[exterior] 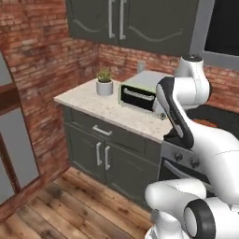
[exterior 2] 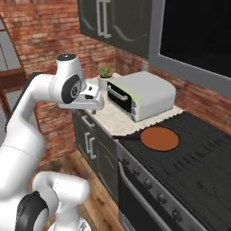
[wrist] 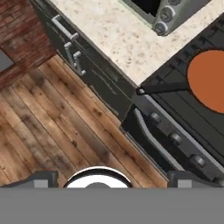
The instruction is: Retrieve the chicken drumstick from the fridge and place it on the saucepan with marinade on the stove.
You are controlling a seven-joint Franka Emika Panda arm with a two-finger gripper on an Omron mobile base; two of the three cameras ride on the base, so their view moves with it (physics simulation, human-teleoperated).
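The saucepan with marinade (exterior 2: 159, 138) is a shallow black pan with a flat orange-brown disc, on the near left of the black stove (exterior 2: 194, 176). Its straight handle (wrist: 162, 87) points toward the counter. In the hand view the saucepan (wrist: 210, 81) lies at the right edge, above the stove's knob panel (wrist: 175, 139) and oven handle. My gripper (wrist: 112, 178) hangs over the floor in front of the stove, open, with nothing between its fingertips (wrist: 41, 177). The hand (exterior 2: 92, 98) is held left of the pan, out in front of the counter's front edge. The chicken drumstick and the fridge are out of view.
A silver toaster oven (exterior 2: 140, 94) and a small potted plant (exterior 2: 105, 72) stand on the speckled counter (exterior: 93, 105) left of the stove. Dark cabinets (exterior: 100, 154) sit below, wall cabinets above. Brick walls and a wooden floor (wrist: 48, 127) surround the spot.
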